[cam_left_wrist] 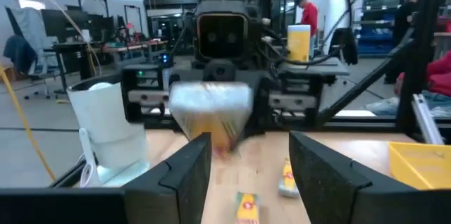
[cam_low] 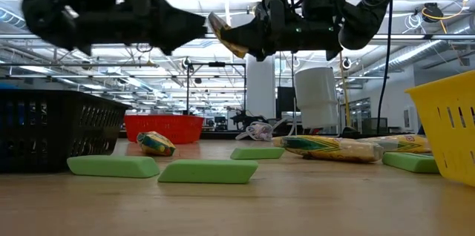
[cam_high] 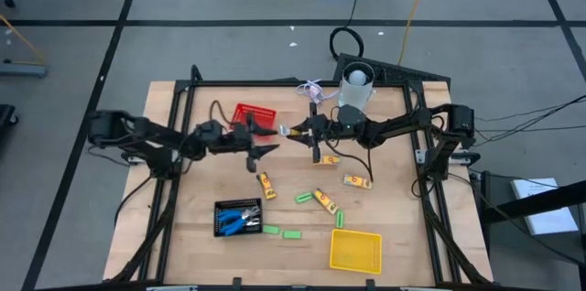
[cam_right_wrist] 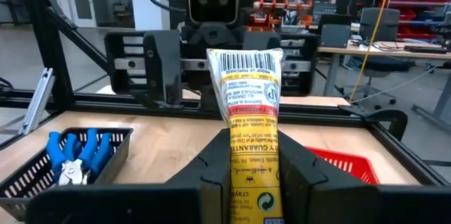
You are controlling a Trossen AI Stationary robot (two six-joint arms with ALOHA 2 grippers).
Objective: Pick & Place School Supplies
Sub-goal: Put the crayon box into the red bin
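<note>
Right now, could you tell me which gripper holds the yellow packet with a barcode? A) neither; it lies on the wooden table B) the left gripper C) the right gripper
C: the right gripper is shut on the yellow barcode-printed packet, held above the table facing the open left gripper.

I'm holding both arms raised mid-table, facing each other nearly tip to tip: my right gripper (cam_high: 291,133) is clamping shut on a yellow packet (cam_right_wrist: 251,122), my left gripper (cam_high: 271,149) is standing open.
</note>
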